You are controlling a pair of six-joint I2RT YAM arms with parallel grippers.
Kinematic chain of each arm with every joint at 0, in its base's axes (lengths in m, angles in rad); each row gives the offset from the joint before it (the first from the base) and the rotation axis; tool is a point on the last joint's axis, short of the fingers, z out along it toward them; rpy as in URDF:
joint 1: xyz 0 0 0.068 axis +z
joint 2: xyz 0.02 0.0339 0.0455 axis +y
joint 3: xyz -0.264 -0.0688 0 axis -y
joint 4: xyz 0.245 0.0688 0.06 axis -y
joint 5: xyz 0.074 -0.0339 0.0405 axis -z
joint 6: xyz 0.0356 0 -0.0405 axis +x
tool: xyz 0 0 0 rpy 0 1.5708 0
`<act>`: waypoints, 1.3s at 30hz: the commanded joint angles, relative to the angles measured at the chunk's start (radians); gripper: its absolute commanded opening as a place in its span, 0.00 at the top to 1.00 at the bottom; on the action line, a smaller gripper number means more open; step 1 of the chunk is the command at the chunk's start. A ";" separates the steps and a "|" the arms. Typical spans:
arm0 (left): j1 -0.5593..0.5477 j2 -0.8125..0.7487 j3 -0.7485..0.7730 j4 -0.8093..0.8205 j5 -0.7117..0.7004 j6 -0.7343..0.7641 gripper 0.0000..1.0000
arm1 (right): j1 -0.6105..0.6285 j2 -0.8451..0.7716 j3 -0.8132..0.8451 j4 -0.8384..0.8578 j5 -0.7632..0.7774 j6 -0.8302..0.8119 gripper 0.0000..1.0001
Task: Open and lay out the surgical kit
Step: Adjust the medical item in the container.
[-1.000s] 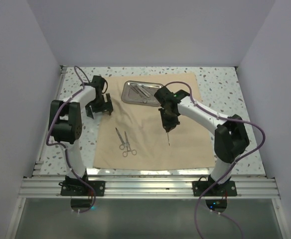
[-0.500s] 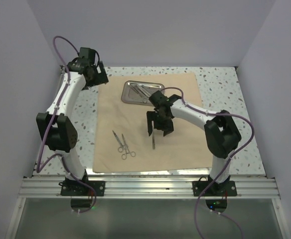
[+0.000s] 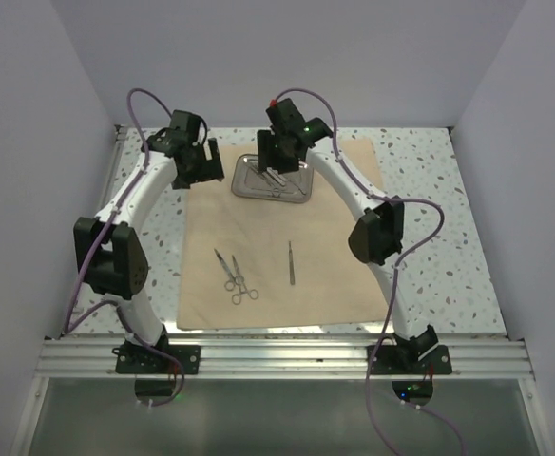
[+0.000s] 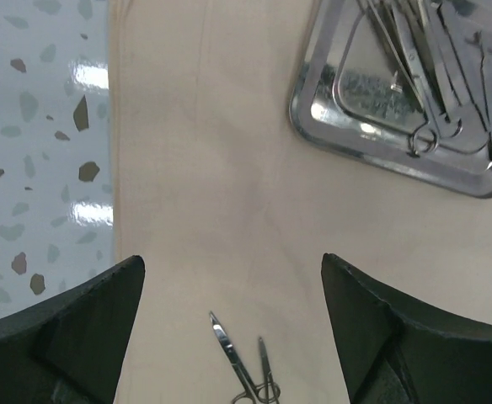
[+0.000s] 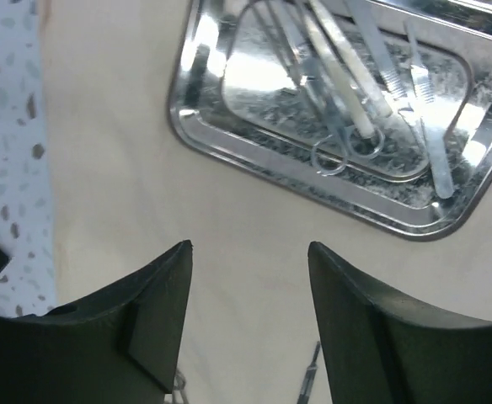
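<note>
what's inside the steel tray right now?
Several slim metal instruments lie overlapping in the steel tray, including a ring-handled pair. Overlap hides the exact count; from above the right gripper covers part of the tray.

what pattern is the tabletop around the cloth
White with scattered grey-brown speckles, terrazzo-like; the tabletop shows best in the left wrist view.

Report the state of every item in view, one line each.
Cloth wrap: unfolded, spread flat on the table.
Steel tray: on the cloth's far part, holding several instruments.
Ring-handled pair: lying side by side on the cloth.
Slim tool: lying alone on the cloth, right of the pair.
Left gripper: open, empty, above the cloth.
Right gripper: open, empty, near the tray's edge.
</note>
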 commanded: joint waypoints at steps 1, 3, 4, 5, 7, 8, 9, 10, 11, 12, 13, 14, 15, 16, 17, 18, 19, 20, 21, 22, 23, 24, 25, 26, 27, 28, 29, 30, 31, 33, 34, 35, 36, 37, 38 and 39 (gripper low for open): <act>-0.007 -0.123 -0.111 0.043 0.035 0.010 0.12 | -0.103 0.101 0.013 -0.050 -0.005 -0.013 0.41; -0.019 -0.158 -0.156 0.050 0.037 0.007 0.12 | -0.118 0.127 -0.005 0.039 0.007 -0.017 0.43; -0.027 -0.192 -0.199 0.058 0.035 0.007 0.12 | -0.127 0.139 0.001 0.059 0.038 -0.022 0.43; -0.033 -0.208 -0.217 0.075 0.032 0.006 0.12 | -0.130 0.153 0.010 0.091 0.047 -0.025 0.43; -0.053 -0.238 -0.254 0.084 0.028 0.000 0.12 | -0.138 0.196 0.044 0.121 0.061 -0.029 0.43; -0.059 -0.243 -0.257 0.082 0.025 -0.005 0.12 | -0.138 0.211 0.059 0.137 0.073 -0.031 0.43; -0.072 -0.245 -0.258 0.070 0.017 -0.013 0.13 | -0.140 0.233 0.074 0.144 0.083 -0.034 0.43; -0.077 -0.246 -0.253 0.066 0.015 -0.011 0.12 | -0.141 0.238 0.075 0.151 0.092 -0.039 0.43; -0.083 -0.246 -0.248 0.055 0.014 -0.014 0.12 | -0.143 0.241 0.070 0.171 0.104 -0.039 0.42; -0.092 -0.248 -0.244 0.047 0.009 -0.014 0.13 | -0.143 0.247 0.056 0.177 0.107 -0.040 0.43; -0.094 -0.249 -0.235 0.041 0.006 -0.013 0.13 | -0.146 0.251 0.052 0.179 0.112 -0.039 0.42; -0.096 -0.251 -0.231 0.030 0.003 -0.011 0.12 | -0.144 0.256 0.046 0.179 0.109 -0.039 0.42; -0.097 -0.254 -0.230 0.026 -0.006 -0.010 0.13 | -0.144 0.261 0.036 0.176 0.109 -0.037 0.43; -0.097 -0.264 -0.231 0.024 -0.011 -0.010 0.12 | -0.141 0.268 0.029 0.168 0.106 -0.039 0.44; -0.097 -0.271 -0.234 0.024 -0.015 -0.010 0.13 | -0.140 0.267 0.018 0.164 0.107 -0.042 0.44; -0.097 -0.277 -0.245 0.024 -0.023 -0.008 0.13 | -0.134 0.267 -0.002 0.158 0.125 -0.046 0.45; -0.099 -0.287 -0.250 0.023 -0.026 -0.008 0.13 | -0.129 0.270 -0.010 0.136 0.139 -0.063 0.45; -0.097 -0.294 -0.256 0.023 -0.027 -0.010 0.13 | -0.126 0.270 -0.016 0.116 0.164 -0.071 0.46; -0.099 -0.300 -0.267 0.023 -0.029 -0.010 0.13 | -0.117 0.271 -0.030 0.095 0.220 -0.077 0.46; -0.097 -0.310 -0.271 0.021 -0.031 -0.011 0.13 | -0.114 0.270 -0.043 0.054 0.253 -0.086 0.47; -0.097 -0.323 -0.280 0.020 -0.037 -0.013 0.12 | -0.114 0.264 -0.095 0.038 0.291 -0.085 0.48; -0.097 -0.323 -0.287 0.020 -0.038 -0.014 0.12 | -0.114 0.255 -0.131 0.033 0.300 -0.082 0.49; -0.099 -0.336 -0.291 0.020 -0.040 -0.014 0.12 | -0.114 0.244 -0.169 0.038 0.311 -0.076 0.51; -0.097 -0.343 -0.297 0.020 -0.040 -0.014 0.12 | -0.114 0.224 -0.206 0.042 0.319 -0.068 0.56; -0.097 -0.352 -0.303 0.018 -0.044 -0.011 0.12 | -0.115 0.218 -0.258 0.044 0.320 -0.060 0.58; -0.099 -0.363 -0.313 0.015 -0.047 -0.011 0.12 | -0.120 0.205 -0.284 0.052 0.314 -0.039 0.63; -0.097 -0.367 -0.317 0.009 -0.052 -0.008 0.12 | -0.118 0.187 -0.313 0.067 0.308 -0.034 0.65; -0.097 -0.373 -0.323 0.006 -0.060 -0.007 0.12 | -0.120 0.166 -0.351 0.075 0.299 -0.025 0.67; -0.097 -0.383 -0.327 0.004 -0.063 -0.007 0.12 | -0.120 0.167 -0.355 0.061 0.291 -0.004 0.70; -0.096 -0.389 -0.330 0.000 -0.069 -0.002 0.12 | -0.118 0.185 -0.346 0.039 0.247 0.015 0.75; -0.096 -0.396 -0.328 0.000 -0.069 0.000 0.12 | -0.118 0.190 -0.349 0.032 0.229 0.033 0.78; -0.096 -0.396 -0.328 -0.002 -0.070 0.003 0.12 | -0.117 0.193 -0.356 0.036 0.195 0.038 0.80; -0.096 -0.398 -0.327 0.000 -0.073 0.003 0.12 | -0.117 0.199 -0.367 0.039 0.179 0.041 0.81; -0.096 -0.398 -0.324 -0.003 -0.074 0.004 0.12 | -0.117 0.202 -0.372 0.041 0.172 0.044 0.83; -0.097 -0.398 -0.322 -0.003 -0.075 0.006 0.12 | -0.117 0.207 -0.372 0.042 0.164 0.044 0.85; -0.096 -0.398 -0.320 -0.005 -0.074 0.007 0.11 | -0.117 0.210 -0.370 0.042 0.152 0.044 0.91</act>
